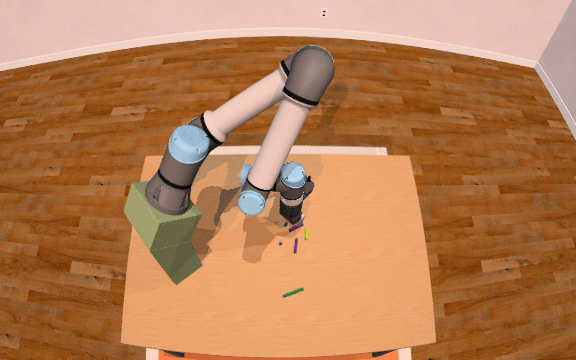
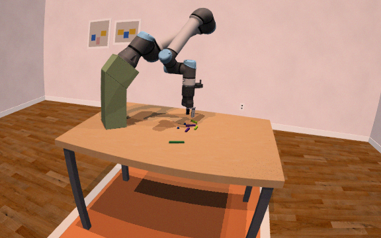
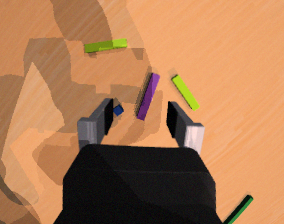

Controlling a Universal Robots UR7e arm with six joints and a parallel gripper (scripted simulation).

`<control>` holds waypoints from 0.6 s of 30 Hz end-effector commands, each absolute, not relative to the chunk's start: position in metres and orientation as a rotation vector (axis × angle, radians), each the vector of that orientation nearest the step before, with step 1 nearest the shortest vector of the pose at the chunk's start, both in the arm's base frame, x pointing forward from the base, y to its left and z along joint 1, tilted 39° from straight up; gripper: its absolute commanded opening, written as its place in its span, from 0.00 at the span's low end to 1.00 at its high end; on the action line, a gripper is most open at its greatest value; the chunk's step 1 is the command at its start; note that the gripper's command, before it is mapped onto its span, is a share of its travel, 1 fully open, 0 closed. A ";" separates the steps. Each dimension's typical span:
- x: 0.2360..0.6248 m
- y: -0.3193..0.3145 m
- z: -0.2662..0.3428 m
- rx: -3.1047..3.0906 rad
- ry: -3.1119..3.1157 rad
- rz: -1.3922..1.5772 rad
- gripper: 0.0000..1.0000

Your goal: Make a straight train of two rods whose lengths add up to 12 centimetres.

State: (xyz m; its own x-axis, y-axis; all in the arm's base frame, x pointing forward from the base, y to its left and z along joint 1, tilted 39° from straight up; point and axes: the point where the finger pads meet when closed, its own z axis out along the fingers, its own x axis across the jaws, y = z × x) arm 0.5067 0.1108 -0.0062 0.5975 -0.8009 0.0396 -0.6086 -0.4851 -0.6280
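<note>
- Now, the arm (image 1: 280, 135) (image 2: 185, 34) rises from its green pedestal (image 1: 180, 227) (image 2: 114, 99) at left, elbow high, forearm slanting down, wrist pointing at the table (image 1: 358, 250) (image 2: 230, 145).
- And the gripper (image 1: 297, 219) (image 2: 190, 112) (image 3: 140, 111) hangs above the rods, fingers spread wide, nothing held!
- Below it lies the far purple rod (image 1: 296, 227) (image 2: 190, 125) (image 3: 148, 96), with the far blue rod (image 1: 285, 224) (image 2: 184, 123) (image 3: 118, 110) to its left.
- Two lime rods: one (image 1: 306, 233) (image 2: 196, 127) (image 3: 185, 92) near right, another (image 2: 194, 121) (image 3: 105, 46) farther back.
- Nearer sit a second purple rod (image 1: 296, 245) (image 2: 187, 129) and second blue rod (image 1: 280, 243) (image 2: 178, 127).
- Well apart, the green rod (image 1: 293, 292) (image 2: 176, 142) (image 3: 239, 210) lies nearest; no train stands joined.
</note>
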 end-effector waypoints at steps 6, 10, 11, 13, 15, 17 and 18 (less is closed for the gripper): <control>0.509 0.107 -0.007 -2.242 1.138 -0.436 1.00; 0.511 0.103 -0.009 -2.213 1.185 -0.418 1.00; 0.511 0.102 -0.009 -2.203 1.202 -0.411 1.00; 0.513 0.098 -0.010 -2.177 1.242 -0.395 1.00; 0.514 0.093 -0.012 -2.145 1.290 -0.376 1.00; 0.516 0.088 -0.014 -2.106 1.347 -0.352 1.00; 0.517 0.085 -0.015 -2.084 1.378 -0.339 1.00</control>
